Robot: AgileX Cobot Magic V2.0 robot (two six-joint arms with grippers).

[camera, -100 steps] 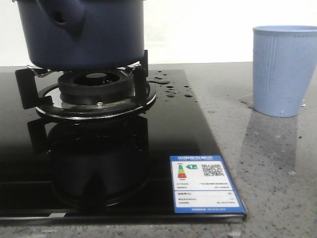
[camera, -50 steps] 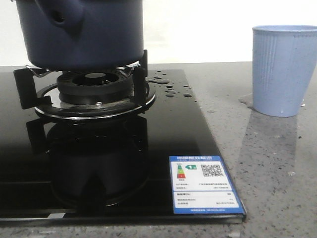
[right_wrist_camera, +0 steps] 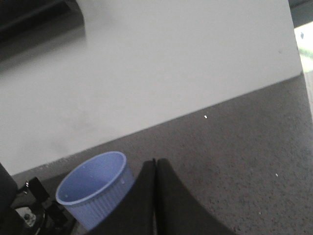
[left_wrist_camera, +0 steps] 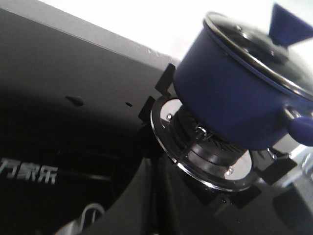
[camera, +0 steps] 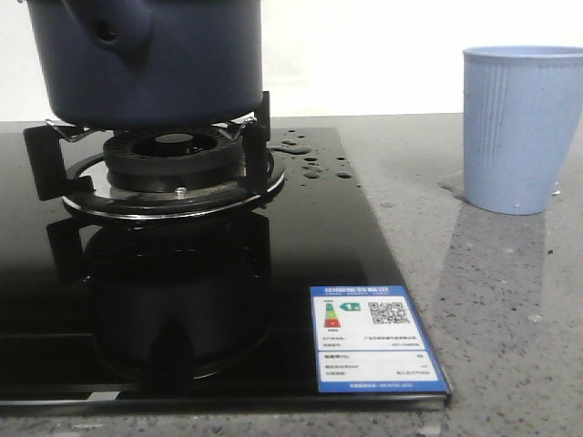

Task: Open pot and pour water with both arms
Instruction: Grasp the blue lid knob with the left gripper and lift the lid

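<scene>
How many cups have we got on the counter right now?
1. The pale blue ribbed cup stands upright on the grey counter, right of the stove and the pot. Anything beyond the front view's edges may be hidden.

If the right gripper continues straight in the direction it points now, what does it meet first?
Probably the grey countertop. The right gripper, its jaws together, points past the pale blue cup, which sits to one side of that line. Beyond the countertop is the white wall. Depth is unclear.
</scene>
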